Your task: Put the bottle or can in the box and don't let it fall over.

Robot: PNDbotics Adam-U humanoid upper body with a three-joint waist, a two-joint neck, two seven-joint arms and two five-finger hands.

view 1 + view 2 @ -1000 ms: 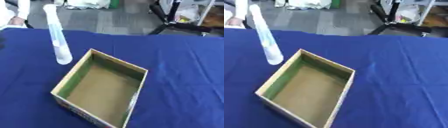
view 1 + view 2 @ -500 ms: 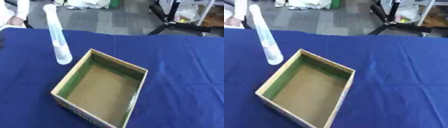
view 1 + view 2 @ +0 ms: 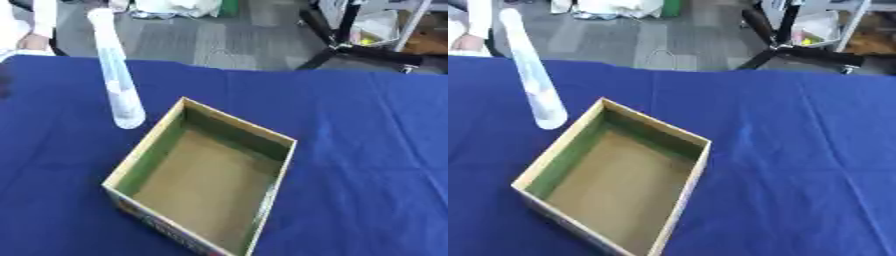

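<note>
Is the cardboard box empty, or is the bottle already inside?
Empty. The box shows only its bare brown floor; the clear bottle stands outside it on the blue cloth, beyond its left wall.

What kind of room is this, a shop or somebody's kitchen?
Neither, it seems: more likely a lab or workshop. A table under a blue cloth holds only an open box and a clear bottle, and a black tripod stands on the grey floor behind.

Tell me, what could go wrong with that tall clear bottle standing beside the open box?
The bottle is tall and slim and stands on the blue cloth just outside the cardboard box, so a sideways nudge could tip it. It has to clear the box's wall; catching the rim could topple it. Only a dark bit of a robot hand shows, at the left edge of the left eye view, so how it will be grasped cannot be judged.
</note>
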